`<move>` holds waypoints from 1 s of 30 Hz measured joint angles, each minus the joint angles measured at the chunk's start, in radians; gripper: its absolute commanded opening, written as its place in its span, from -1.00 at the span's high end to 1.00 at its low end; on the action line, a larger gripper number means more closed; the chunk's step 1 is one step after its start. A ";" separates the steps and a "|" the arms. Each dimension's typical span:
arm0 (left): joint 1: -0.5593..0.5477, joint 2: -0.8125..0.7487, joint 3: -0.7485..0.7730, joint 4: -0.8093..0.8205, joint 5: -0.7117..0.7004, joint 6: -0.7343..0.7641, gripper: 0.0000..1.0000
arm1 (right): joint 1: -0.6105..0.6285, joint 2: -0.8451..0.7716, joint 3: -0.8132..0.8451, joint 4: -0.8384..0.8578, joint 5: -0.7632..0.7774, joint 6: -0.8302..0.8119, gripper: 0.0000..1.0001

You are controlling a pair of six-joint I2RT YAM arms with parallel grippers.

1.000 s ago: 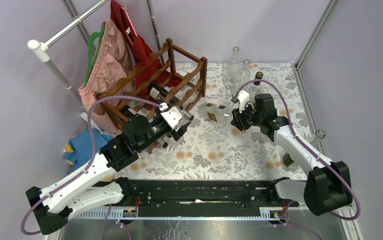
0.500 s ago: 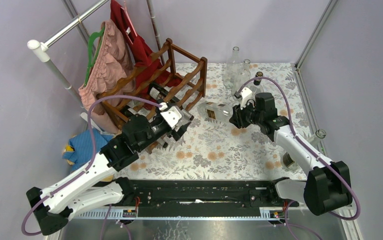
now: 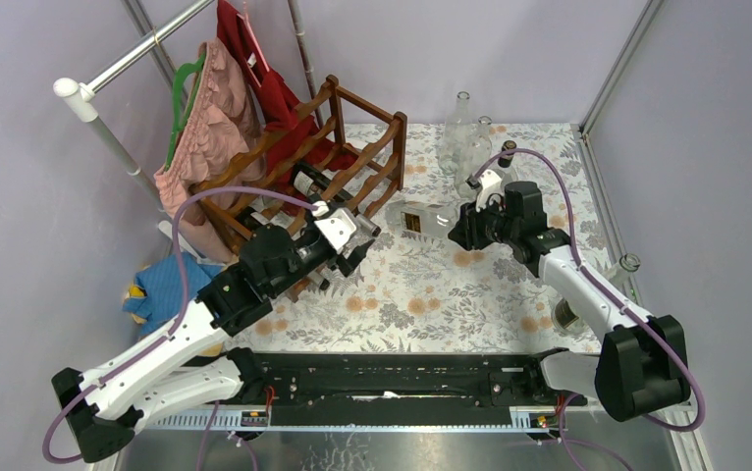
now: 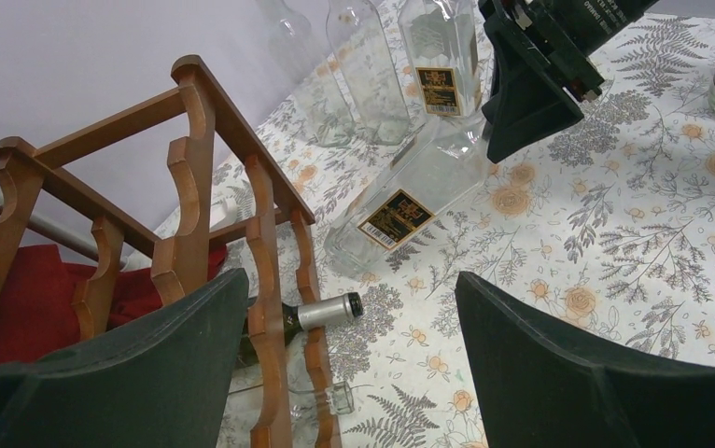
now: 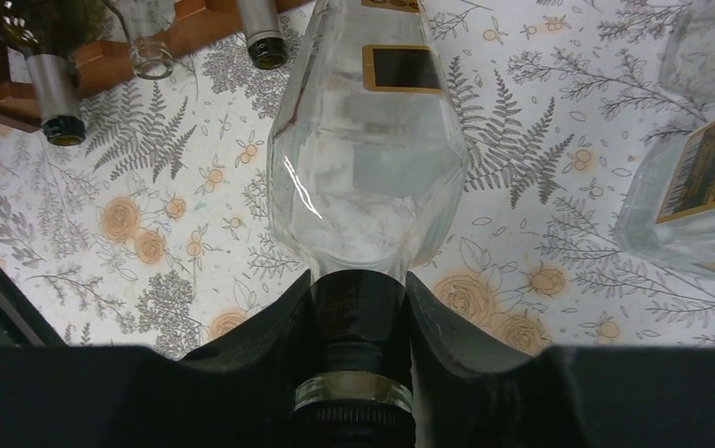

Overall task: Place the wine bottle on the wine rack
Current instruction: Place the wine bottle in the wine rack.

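The wine bottle is clear glass with a black-and-gold label and a dark neck. My right gripper is shut on that neck and holds the bottle slanted above the floral table, base toward the wine rack. The right wrist view shows the bottle running away from my right gripper, with the rack's lower rail beyond. My left gripper stands open and empty at the rack's front. From the left wrist I see my left gripper, the rack and the held bottle.
Bottles lie in the rack's lower tier: a dark one with a silver cap and a clear one. Clear bottles stand at the table's back, more at the right edge. A clothes rail with garments is on the left.
My right gripper has turned the bottle a little, almost in place. The left arm has not moved.
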 measured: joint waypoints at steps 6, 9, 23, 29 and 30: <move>0.005 -0.004 0.000 0.001 0.004 0.000 -0.77 | -0.019 -0.006 -0.073 0.108 -0.033 0.120 1.00; 0.006 -0.004 0.000 0.001 0.009 0.000 -0.77 | -0.036 -0.014 -0.093 0.132 -0.039 0.164 1.00; 0.025 -0.003 0.000 0.008 0.019 -0.005 -0.78 | -0.079 -0.012 -0.161 0.278 -0.104 0.343 1.00; 0.031 -0.003 0.000 0.014 0.023 -0.005 -0.78 | -0.079 0.019 -0.161 0.362 -0.131 0.399 1.00; 0.031 -0.003 0.000 0.014 0.023 -0.005 -0.78 | -0.079 0.026 -0.161 0.374 -0.134 0.407 1.00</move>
